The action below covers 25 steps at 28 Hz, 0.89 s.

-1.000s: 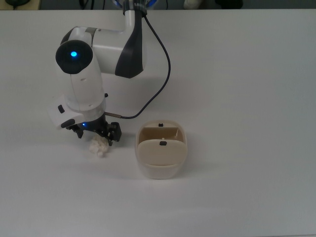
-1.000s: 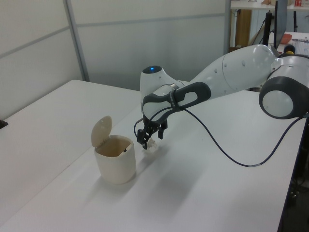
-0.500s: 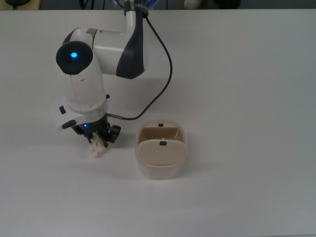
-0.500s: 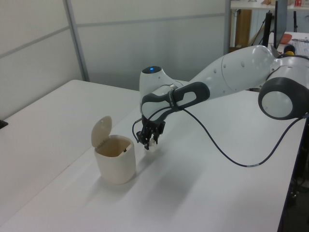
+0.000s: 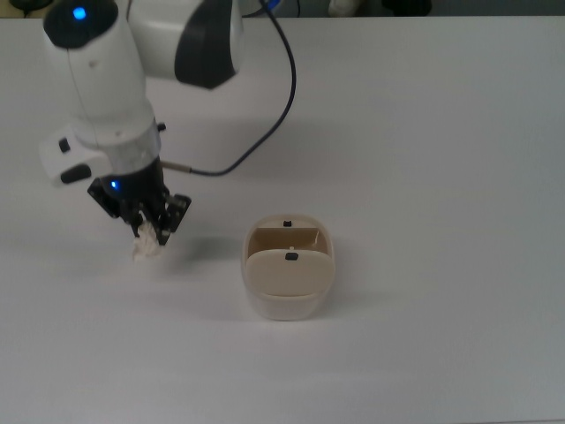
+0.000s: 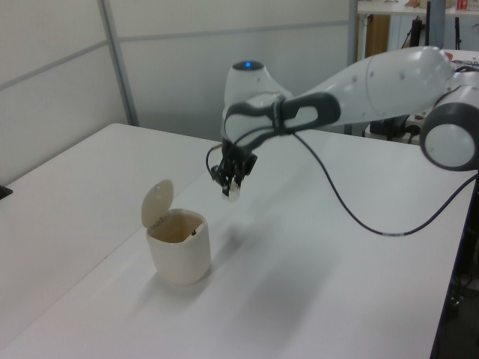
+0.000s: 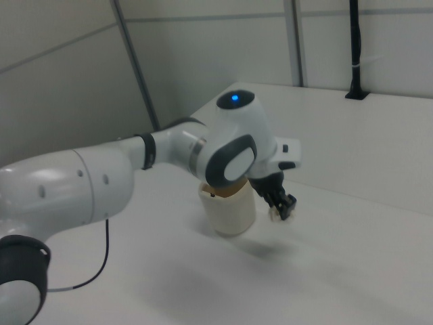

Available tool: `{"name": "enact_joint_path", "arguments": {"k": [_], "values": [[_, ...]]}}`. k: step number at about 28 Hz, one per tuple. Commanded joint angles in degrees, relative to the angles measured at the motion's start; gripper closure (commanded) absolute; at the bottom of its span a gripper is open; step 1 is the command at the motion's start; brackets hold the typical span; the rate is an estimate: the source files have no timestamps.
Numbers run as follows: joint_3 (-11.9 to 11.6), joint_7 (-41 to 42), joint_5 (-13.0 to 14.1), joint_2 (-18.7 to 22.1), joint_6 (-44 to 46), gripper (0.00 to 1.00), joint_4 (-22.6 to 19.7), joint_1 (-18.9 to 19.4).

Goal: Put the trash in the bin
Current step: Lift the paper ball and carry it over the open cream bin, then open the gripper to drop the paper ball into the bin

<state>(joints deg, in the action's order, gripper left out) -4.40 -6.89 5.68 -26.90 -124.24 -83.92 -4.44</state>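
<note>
The arm reached down over the white desk [image 5: 424, 132], its gripper [image 5: 148, 226] pointing downward with jaws pinching the single wad of trash [image 6: 233, 193], held clear above the desktop. One bin [image 5: 289, 281] stood nearby, flap lid tipped open.

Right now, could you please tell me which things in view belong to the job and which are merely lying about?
Job:
- gripper, shut on the small crumpled white paper wad, lifted off the table
- cream plastic bin, flap lid open

Lying about:
- arm's black cable
</note>
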Motion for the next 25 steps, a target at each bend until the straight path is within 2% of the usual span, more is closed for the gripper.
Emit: {"name": "enact_joint_path", "arguments": {"k": [1,6,13,19,20,21,22,23,25], "values": [[0.4,1.7,4.4,5.5,2.8,0.65,-1.8,1.2],[0.6,1.4,5.3,5.9,2.6,0.64,-1.5,4.4],[0.6,-1.8,4.4,5.5,2.0,0.62,-1.4,9.4],[0.8,-1.9,4.4,4.9,1.6,0.62,-0.5,12.1],[0.8,-1.9,4.4,4.9,1.5,0.56,-0.5,12.3],[0.8,-1.9,4.4,4.9,1.5,0.37,-0.5,12.4],[0.8,-2.0,4.3,4.8,1.5,0.1,-0.5,12.5],[0.8,-2.2,4.2,4.8,1.5,0.0,-0.5,12.7],[0.8,-2.2,4.1,4.8,1.4,0.0,-0.5,12.9]]}}
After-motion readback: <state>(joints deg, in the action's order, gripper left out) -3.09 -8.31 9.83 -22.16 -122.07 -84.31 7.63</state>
